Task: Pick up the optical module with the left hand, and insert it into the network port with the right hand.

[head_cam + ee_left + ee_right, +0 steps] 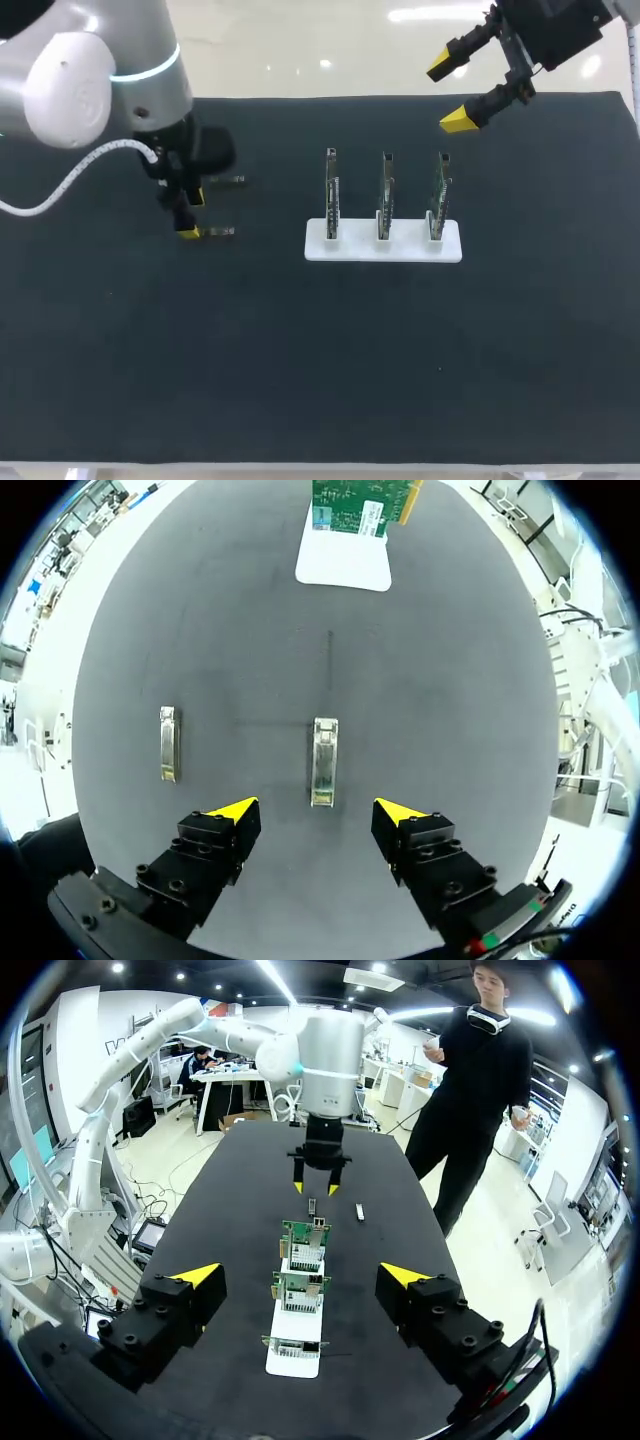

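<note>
Two small silver optical modules lie on the black mat. The near one [221,231] [323,761] lies just ahead of my left gripper [192,214] [317,810], in line with the gap between its open fingers. The far one [232,180] [169,744] lies off to that gripper's side. Neither is touched. A white stand [383,243] [294,1356] holds three upright green circuit boards [386,190] [300,1290] with the ports. My right gripper [452,92] [300,1275] hangs open and empty high over the table's far right, looking along the row of boards toward my left gripper [315,1186].
The black mat [320,360] covers the whole table. The stand stands at mid-table, to the right of the modules. Wide bare mat stretches in front of the stand and the modules.
</note>
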You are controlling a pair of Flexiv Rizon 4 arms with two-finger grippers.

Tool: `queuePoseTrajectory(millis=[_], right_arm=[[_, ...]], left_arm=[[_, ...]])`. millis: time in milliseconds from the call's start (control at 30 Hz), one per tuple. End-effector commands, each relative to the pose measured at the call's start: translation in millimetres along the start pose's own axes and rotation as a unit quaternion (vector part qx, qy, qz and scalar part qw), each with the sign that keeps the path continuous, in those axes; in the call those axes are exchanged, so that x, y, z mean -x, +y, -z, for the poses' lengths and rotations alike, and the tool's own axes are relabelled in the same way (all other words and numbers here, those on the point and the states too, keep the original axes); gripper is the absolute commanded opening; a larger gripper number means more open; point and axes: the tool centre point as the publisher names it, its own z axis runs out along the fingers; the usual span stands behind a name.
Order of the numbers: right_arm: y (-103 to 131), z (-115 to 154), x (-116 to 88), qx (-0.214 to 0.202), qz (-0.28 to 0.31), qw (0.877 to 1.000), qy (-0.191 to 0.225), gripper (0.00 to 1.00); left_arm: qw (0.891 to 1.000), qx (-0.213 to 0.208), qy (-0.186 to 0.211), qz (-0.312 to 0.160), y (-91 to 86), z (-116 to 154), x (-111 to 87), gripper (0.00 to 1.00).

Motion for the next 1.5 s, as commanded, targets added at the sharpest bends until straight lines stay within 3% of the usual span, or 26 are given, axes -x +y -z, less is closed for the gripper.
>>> queuePoseTrajectory(millis=[33, 1300, 1367, 1400, 1500], right_arm=[[0.1, -0.2, -0.2, 0.000, 0.000, 1.000, -0.001, 1.00], [0.1, -0.2, -0.2, 0.000, 0.000, 1.000, -0.001, 1.00], [0.1, -0.2, -0.2, 0.000, 0.000, 1.000, -0.001, 1.00], [0.1, -0.2, -0.2, 0.000, 0.000, 1.000, -0.001, 1.00], [0.1, -0.2, -0.2, 0.000, 0.000, 1.000, -0.001, 1.00]], left_arm=[[1.000, -0.005, -0.002, -0.010, 3.9, -4.2, 3.5, 1.00], [1.000, 0.000, -0.006, -0.019, 0.1, -21.9, 8.1, 1.00], [1.000, 0.000, -0.006, -0.018, -0.2, -22.0, 8.0, 0.97], [1.000, 0.000, -0.006, -0.018, -0.3, -22.1, 7.9, 0.89], [1.000, 0.000, -0.006, -0.018, -1.0, -22.8, 6.9, 0.81]])
